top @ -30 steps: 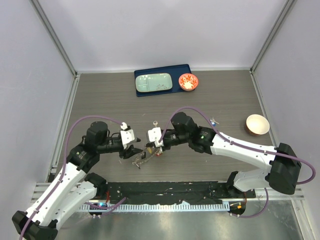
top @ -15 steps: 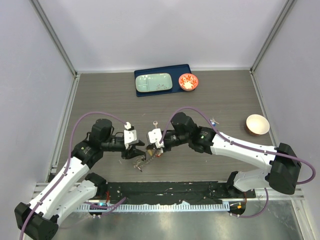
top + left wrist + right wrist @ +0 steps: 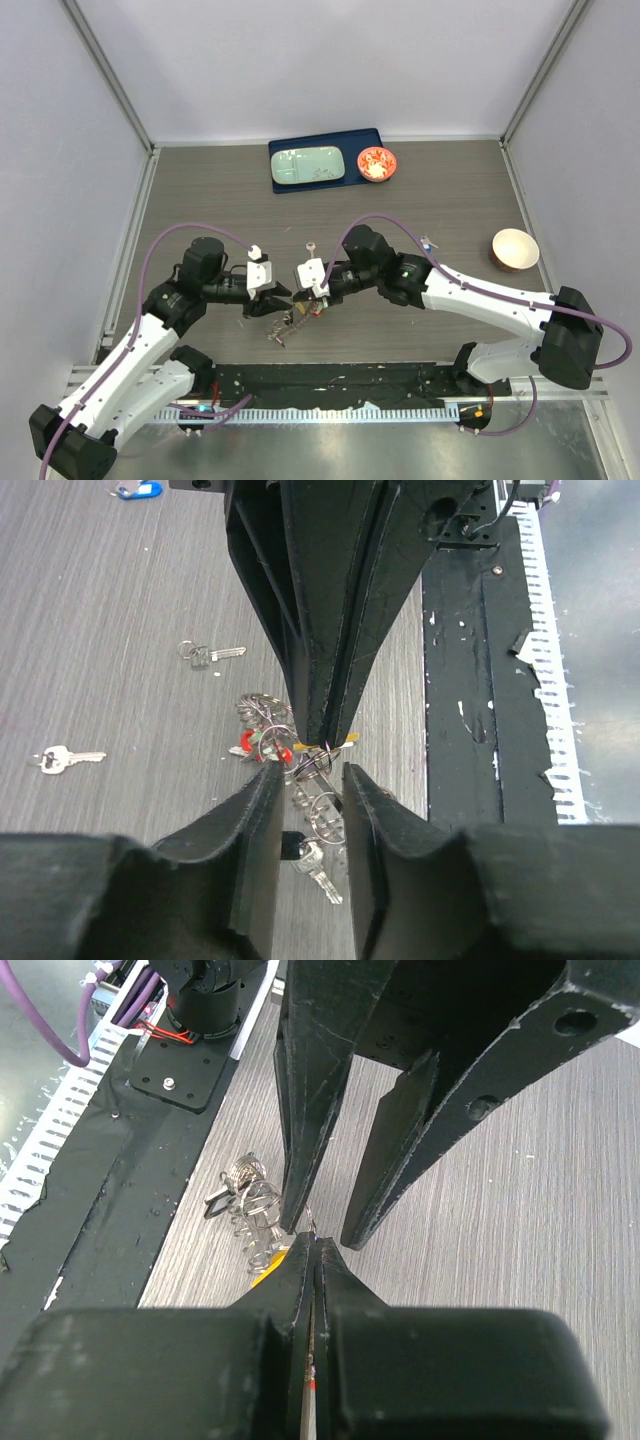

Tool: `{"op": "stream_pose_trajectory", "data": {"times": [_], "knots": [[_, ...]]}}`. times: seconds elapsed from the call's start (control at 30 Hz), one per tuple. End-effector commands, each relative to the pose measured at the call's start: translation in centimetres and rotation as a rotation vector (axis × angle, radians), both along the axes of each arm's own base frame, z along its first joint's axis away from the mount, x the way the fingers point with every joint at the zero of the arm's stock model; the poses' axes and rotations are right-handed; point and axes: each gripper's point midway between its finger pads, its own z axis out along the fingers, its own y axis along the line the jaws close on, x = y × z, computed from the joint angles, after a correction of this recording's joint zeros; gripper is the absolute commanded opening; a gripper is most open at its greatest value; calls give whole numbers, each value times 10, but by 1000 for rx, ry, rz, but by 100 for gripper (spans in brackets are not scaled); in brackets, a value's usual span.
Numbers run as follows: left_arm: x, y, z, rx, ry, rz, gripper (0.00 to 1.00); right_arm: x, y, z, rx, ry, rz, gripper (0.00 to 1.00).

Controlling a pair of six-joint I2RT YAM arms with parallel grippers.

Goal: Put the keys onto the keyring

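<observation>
The keyring is a bunch of wire loops, silver keys and red tags hanging from my right gripper above the table near the front edge. My right gripper is shut on a thin metal edge of it, with a yellow tag at its tip. In the right wrist view the gripper pinches just past the bunch. My left gripper is open, with its fingers either side of the bunch's loops. Two loose silver keys lie beyond it. A blue-headed key lies at right.
A blue tray with a pale green dish stands at the back, with a red bowl on its right end. A beige bowl sits at right. The black base strip runs close in front of the bunch.
My left gripper has moved right and slightly down, up to the keyring bunch, so its fingers now straddle the loops. My right gripper has stayed shut in place.
</observation>
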Motion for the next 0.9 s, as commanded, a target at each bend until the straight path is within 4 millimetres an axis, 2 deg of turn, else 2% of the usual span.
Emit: {"op": "stream_pose_trajectory", "data": {"times": [0.0, 0.13, 0.27, 0.73, 0.87], "knots": [[1, -3, 9, -33, -54, -23, 41, -4, 6, 56, 145, -79, 36, 1], [2, 0, 7, -26, -62, -7, 52, -4, 4, 57, 145, -81, 32, 1], [3, 2, 7, -26, -83, 12, 56, -5, 2, 58, 146, -84, 29, 1], [-1, -7, 13, -67, -46, -46, 51, -12, 2, 63, 160, -77, 65, 1], [-5, -9, 14, -85, -32, -68, 46, -12, 2, 62, 158, -73, 68, 1]]}}
